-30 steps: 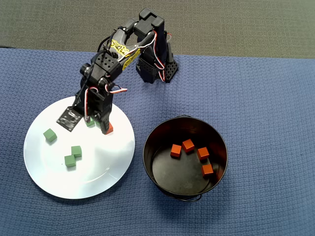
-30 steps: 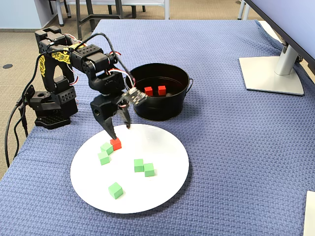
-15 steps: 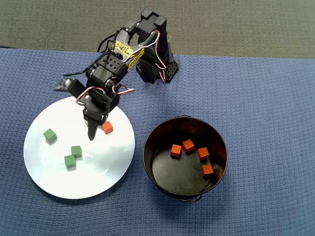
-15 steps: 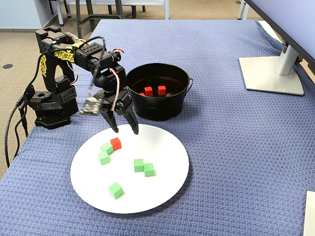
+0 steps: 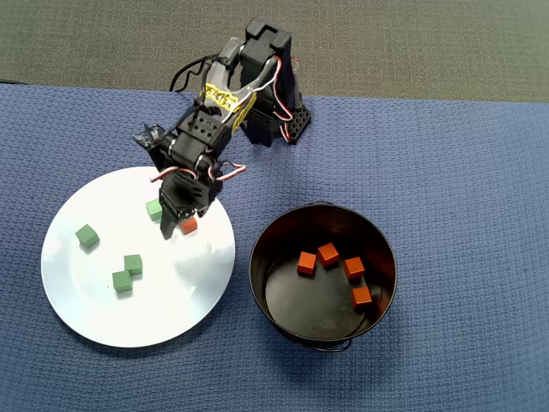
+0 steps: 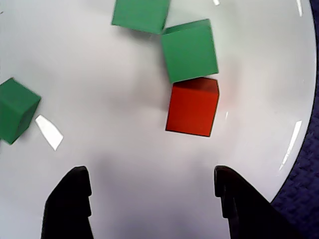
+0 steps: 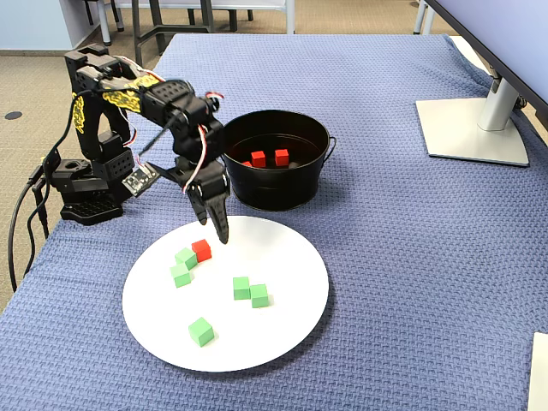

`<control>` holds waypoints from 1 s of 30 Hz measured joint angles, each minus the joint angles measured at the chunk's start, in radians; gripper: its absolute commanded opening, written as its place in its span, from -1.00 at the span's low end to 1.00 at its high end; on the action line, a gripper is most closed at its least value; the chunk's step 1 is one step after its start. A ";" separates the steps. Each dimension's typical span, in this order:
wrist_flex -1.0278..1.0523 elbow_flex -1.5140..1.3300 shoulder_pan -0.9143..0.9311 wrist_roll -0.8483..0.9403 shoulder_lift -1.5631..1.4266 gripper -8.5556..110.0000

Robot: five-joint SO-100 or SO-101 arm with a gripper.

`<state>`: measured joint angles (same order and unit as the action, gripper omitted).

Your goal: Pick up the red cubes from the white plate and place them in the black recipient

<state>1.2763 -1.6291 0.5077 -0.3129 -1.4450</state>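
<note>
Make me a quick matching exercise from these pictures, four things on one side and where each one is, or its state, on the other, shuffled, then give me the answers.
Things:
1. last red cube on the plate
2. four red cubes
3. claw
4. white plate

Places or states:
A. inside the black pot
B. open, above the plate
C. touching a green cube
D. on the blue cloth, beside the pot

Pairs: 1-C, 2-A, 3-B, 4-D

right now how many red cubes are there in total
5. One red cube sits on the white plate below the open gripper, touching a green cube. Four red cubes lie in the black pot.
</note>
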 measured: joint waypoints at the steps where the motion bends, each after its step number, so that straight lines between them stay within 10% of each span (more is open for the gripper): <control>1: 0.000 0.000 -0.005 -0.026 0.015 -0.44; 30: 0.000 0.006 -0.014 -0.144 0.114 -0.52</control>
<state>1.2763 -1.6230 0.4939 -0.4571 -1.3315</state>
